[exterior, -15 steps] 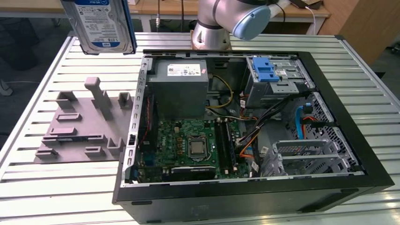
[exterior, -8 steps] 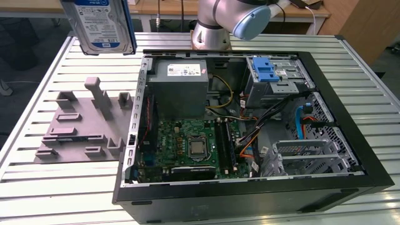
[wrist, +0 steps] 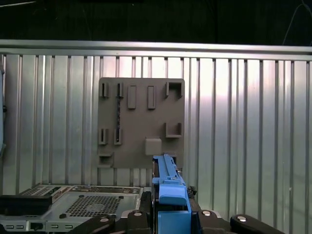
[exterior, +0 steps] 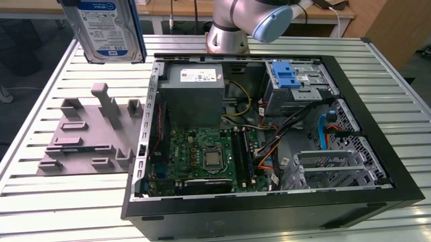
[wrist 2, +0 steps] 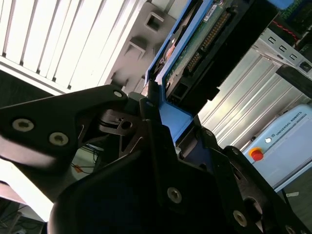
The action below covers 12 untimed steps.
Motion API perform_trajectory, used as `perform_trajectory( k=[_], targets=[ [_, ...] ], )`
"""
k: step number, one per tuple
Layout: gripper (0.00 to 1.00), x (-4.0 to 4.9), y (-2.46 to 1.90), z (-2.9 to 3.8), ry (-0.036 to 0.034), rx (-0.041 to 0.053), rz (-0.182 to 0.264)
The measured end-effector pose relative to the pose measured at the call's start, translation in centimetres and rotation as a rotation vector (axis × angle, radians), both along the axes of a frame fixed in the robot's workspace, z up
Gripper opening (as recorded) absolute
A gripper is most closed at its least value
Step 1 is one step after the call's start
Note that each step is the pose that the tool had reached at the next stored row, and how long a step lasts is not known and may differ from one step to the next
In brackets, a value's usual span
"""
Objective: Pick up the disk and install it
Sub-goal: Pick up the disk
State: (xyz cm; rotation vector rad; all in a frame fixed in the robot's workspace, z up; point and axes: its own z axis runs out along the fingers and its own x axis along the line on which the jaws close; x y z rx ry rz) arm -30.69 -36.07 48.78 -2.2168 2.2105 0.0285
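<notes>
End effector [wrist: 170,197] closed on disk [exterior: 108,30] rails | disk held aloft over grey fixture [exterior: 88,133] | open case [exterior: 269,126] alongside on bench [exterior: 40,80]

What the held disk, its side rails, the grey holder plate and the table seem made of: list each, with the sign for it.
The disk: probably metal, going by the silver edge around its glossy white-and-blue label.
Its side rails: likely plastic, an even bright blue with a moulded shape.
The grey holder plate: probably plastic, matt, one flat grey, with blocky slots.
The table: metal, perhaps aluminium, its ribbed slats showing a sheen.
</notes>
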Motion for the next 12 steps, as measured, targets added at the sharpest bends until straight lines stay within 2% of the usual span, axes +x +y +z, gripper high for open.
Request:
perform_trajectory(
  k=[6, 12],
  targets=[
    [0.36, 0.63, -0.60, 0.00, 0.0000, 0.0000, 0.000],
    [0.36, 1.71, -0.88, 0.00, 0.0003, 0.0000, 0.000]
  ],
)
